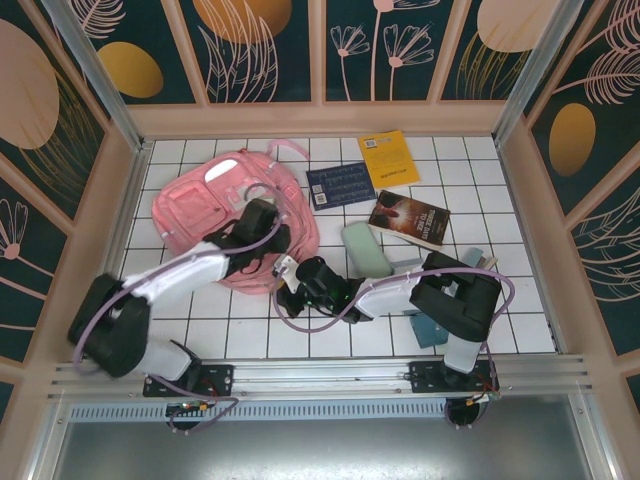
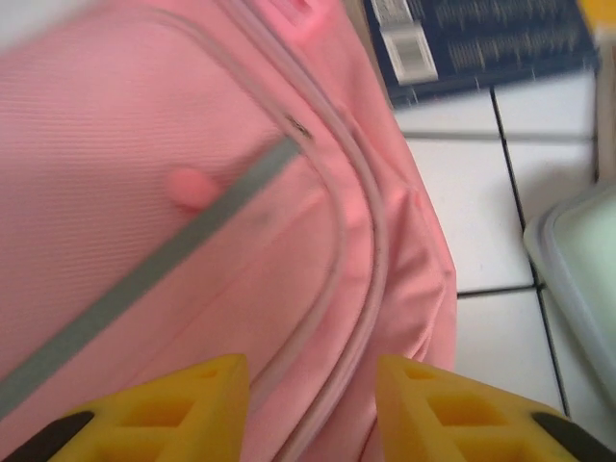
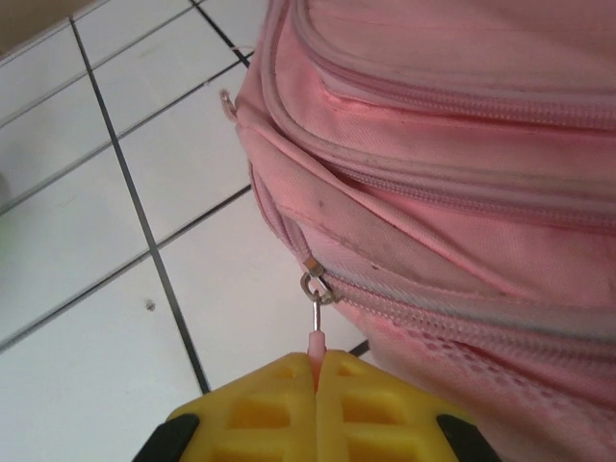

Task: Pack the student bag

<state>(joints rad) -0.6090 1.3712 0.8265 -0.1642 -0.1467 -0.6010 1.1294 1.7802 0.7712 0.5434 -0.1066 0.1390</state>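
The student bag [image 1: 205,215] is a big pink backpack lying on the white tiled table at the left centre. My left gripper [image 1: 262,212] hovers over its right side. In the left wrist view that gripper [image 2: 311,404] is open, its yellow fingers apart on either side of a curved zip seam of the bag [image 2: 192,192]. My right gripper [image 1: 288,275] sits at the bag's near right corner. The right wrist view has that gripper [image 3: 316,371] shut on the pink zip pull [image 3: 316,339], which hangs from a metal slider [image 3: 316,287] on the bag [image 3: 462,144].
Right of the bag lie a navy book [image 1: 341,185], a yellow book [image 1: 389,158], a dark book [image 1: 410,218] and a pale green lidded container [image 1: 365,250]. A teal item [image 1: 428,328] lies by the right arm. Walls enclose the table on three sides.
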